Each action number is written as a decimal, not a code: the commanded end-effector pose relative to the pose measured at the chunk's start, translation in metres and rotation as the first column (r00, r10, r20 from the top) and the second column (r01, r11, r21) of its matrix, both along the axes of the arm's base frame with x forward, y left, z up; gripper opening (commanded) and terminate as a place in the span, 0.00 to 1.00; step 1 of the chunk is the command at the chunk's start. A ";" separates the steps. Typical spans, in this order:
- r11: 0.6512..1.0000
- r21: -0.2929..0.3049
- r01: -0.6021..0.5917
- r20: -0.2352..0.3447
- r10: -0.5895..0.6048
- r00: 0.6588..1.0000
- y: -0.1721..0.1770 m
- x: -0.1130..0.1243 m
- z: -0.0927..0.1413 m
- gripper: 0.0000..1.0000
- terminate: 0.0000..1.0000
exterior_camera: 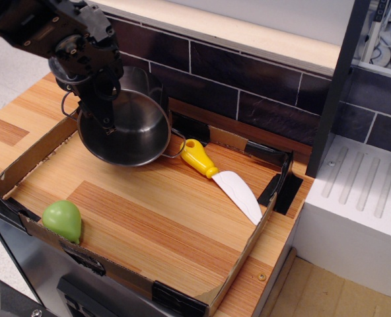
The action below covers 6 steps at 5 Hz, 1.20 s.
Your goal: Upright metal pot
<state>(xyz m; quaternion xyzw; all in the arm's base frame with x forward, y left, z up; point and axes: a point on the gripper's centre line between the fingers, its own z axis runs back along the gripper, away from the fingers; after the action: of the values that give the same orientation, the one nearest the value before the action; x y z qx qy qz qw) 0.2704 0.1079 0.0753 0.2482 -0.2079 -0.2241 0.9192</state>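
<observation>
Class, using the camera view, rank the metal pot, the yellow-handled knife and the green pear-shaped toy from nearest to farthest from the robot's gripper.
1. metal pot: the gripper reaches into it, back left.
2. yellow-handled knife: right of the pot.
3. green pear-shaped toy: front left corner.

The robot arm (47, 30) is matte black with blocky, rounded housings, small silvery round fasteners, and a narrow black tool (105, 109) at its end.
</observation>
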 end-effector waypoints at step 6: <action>0.920 -0.317 -0.231 -0.685 -0.054 0.726 0.029 -0.007 -0.002 0.00 0.00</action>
<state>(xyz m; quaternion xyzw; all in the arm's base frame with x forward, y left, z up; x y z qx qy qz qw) 0.2621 0.1286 0.0635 -0.0320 0.1252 -0.2060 0.9700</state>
